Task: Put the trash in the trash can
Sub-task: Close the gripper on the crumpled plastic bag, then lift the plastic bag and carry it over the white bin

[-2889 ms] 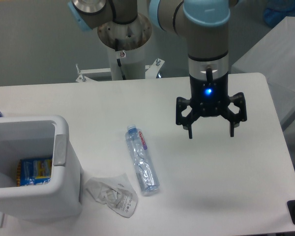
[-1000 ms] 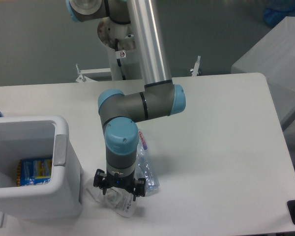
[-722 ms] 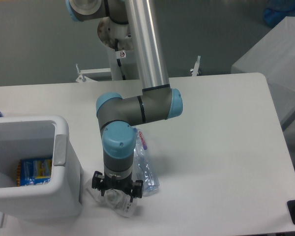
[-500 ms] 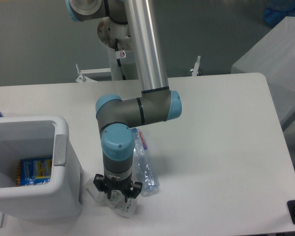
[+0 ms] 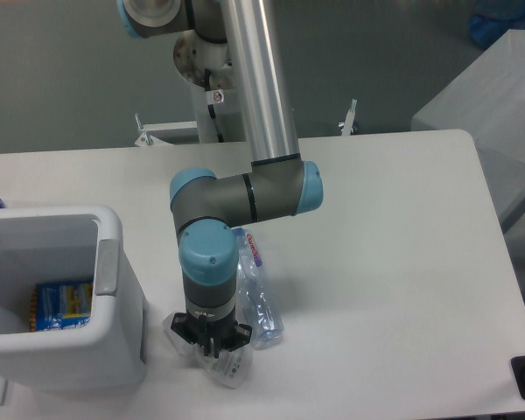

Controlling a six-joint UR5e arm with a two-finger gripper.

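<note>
Item: gripper (image 5: 212,342), pointing straight down, fingers drawn together on wrapper (image 5: 224,369); we judge pinch made for lift.
Wrapper: on table (image 5: 394,262), just right of trash can (image 5: 114,289).
Adjacent: crushed bottle (image 5: 255,297), touching wrapper's right side; may drag along.
Can holds blue packet (image 5: 63,303); tall rim wants clearing.

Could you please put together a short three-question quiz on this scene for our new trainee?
1. True or false: the gripper is down on the wrapper.
2. What lies right beside the wrapper? A) crushed bottle B) mug C) sponge
3. Which side of the picture holds the trash can?

Key: 1 true; 2 A; 3 the left, with a blue and yellow packet already inside.
</note>
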